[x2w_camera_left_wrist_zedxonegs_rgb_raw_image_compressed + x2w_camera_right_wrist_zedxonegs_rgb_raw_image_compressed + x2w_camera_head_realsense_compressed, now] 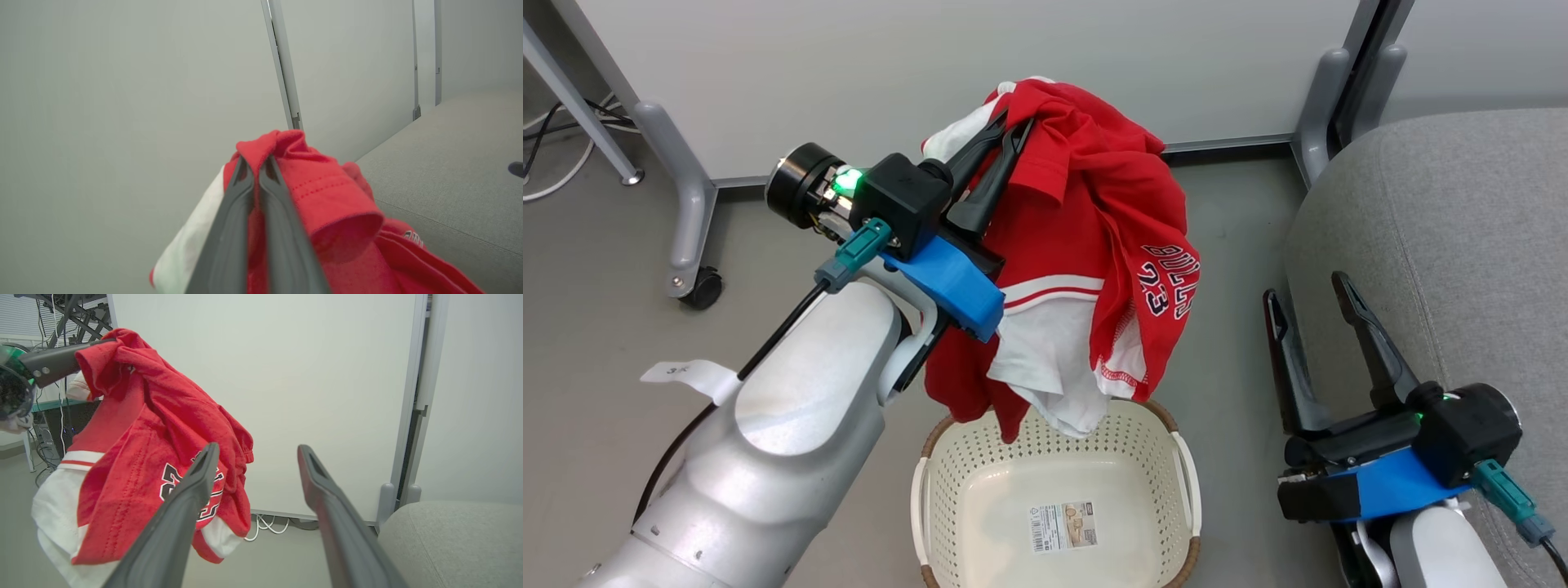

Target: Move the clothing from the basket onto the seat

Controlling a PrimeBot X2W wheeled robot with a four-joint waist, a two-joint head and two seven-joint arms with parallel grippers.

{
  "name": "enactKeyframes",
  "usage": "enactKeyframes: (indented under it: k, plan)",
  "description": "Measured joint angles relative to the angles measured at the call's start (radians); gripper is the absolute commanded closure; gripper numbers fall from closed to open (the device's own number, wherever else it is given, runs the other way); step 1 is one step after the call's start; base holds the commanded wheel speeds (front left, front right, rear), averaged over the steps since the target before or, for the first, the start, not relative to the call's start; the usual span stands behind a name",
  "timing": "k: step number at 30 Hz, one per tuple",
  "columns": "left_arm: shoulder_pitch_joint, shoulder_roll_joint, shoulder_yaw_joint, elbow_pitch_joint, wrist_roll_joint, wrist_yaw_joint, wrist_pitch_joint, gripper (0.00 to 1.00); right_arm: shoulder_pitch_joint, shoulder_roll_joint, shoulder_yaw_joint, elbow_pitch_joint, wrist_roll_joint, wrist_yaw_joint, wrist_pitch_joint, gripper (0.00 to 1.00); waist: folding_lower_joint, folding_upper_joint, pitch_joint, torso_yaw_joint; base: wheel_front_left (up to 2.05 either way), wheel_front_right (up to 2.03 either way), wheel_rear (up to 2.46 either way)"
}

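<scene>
The clothing (1094,245), a red jersey with white panels and a 23, hangs in the air above the basket (1058,498), its lowest white fold just over the far rim. My left gripper (1013,126) is shut on the jersey's top fold; the left wrist view has both fingers (261,163) pressed together into red cloth (327,196). The cream perforated basket holds only a label on its floor. My right gripper (1307,286) stands open at the seat's (1445,212) left edge, nothing between its fingers. In the right wrist view the jersey (151,441) hangs left of the open gripper (257,451).
A white partition wall (931,73) on grey wheeled feet (690,237) runs along the back. Cables (556,155) lie on the floor at the far left. Bare grey floor (1241,269) separates the basket from the grey seat (453,535) on the right.
</scene>
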Motion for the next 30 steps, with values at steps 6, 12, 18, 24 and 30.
enactKeyframes:
  k: [6, 12, 18, 24, 30]
  plan:
    - [0.003, -0.006, -0.011, -0.009, -0.001, 0.007, 0.0, 1.0, -0.04, 0.0, 0.047, -0.022, -0.008, 0.0, 0.0, 0.0, 0.0, 0.0, 0.009, 0.004, 0.0, 0.0, 0.0]
    - [0.002, -0.022, -0.023, -0.014, -0.001, 0.007, -0.001, 1.0, -0.129, 0.0, 0.128, -0.005, -0.03, 0.0, 0.0, 0.0, 0.0, 0.0, 0.022, 0.015, 0.0, 0.0, 0.0]
    - [-0.013, -0.037, -0.032, -0.016, -0.002, 0.007, -0.006, 1.0, -0.231, 0.0, 0.205, 0.077, -0.04, 0.0, 0.0, 0.0, 0.0, 0.0, 0.034, 0.034, 0.0, 0.0, 0.0]
    - [-0.025, -0.056, -0.045, -0.019, -0.001, 0.007, -0.01, 1.0, -0.304, 0.0, 0.248, 0.21, -0.034, 0.0, 0.0, 0.0, 0.0001, 0.0, 0.046, 0.059, 0.0, 0.0, 0.0]
    - [-0.03, -0.067, -0.057, -0.028, 0.002, 0.004, -0.015, 1.0, -0.342, 0.0, 0.247, 0.342, -0.016, 0.0, 0.0, 0.0, 0.0001, 0.0, 0.054, 0.086, 0.0, 0.0, 0.0]
